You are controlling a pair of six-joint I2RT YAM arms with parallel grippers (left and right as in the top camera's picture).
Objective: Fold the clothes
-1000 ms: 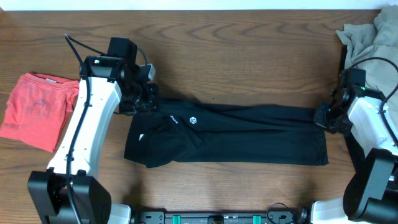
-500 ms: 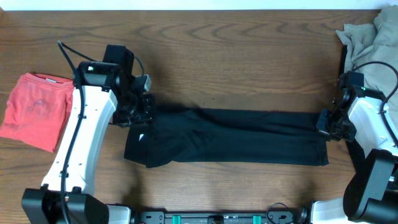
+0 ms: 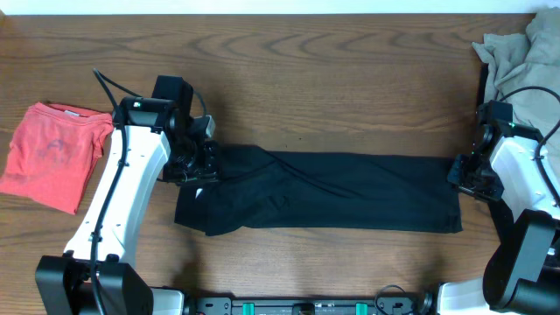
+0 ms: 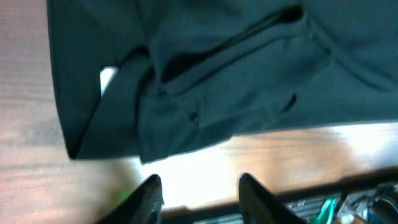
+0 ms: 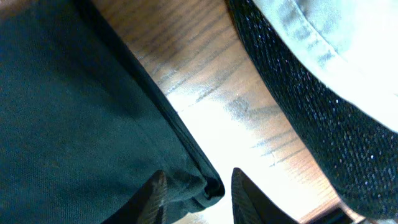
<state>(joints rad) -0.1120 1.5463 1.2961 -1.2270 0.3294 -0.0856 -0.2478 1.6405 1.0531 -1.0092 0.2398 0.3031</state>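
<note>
**Q:** Start at the front of the desk. What is there?

**A:** The black shirt (image 3: 332,197) lies in a long band across the near half of the desk (image 3: 350,79), already folded lengthwise. Its near edge runs fairly straight. The left end is bunched and uneven, with a sleeve tucked under.

**Q:** And the arms?

**A:** There is one at each end of the band. The left gripper (image 4: 199,186) hangs over the shirt's left end, its fingers spread with only bare wood between them. The right gripper (image 5: 199,176) is also spread, and the shirt's right corner lies loose below it, not pinched.

**Q:** How far along does the job look?

**A:** About midway, at a guess. The long fold is in, but the band still wants folding end to end, and the left side needs tidying first. The red tee (image 3: 52,153) lies fairly flat on the left, well apart from the shirt. Farther back, the beige garment (image 3: 516,61) sits crumpled in the far right corner, apparently untouched.

**Q:** Is there room to work?

**A:** Only a narrow strip of desk shows in front of the shirt. Behind it, open wood runs to the far edge. The beige heap crowds the right arm.
</note>
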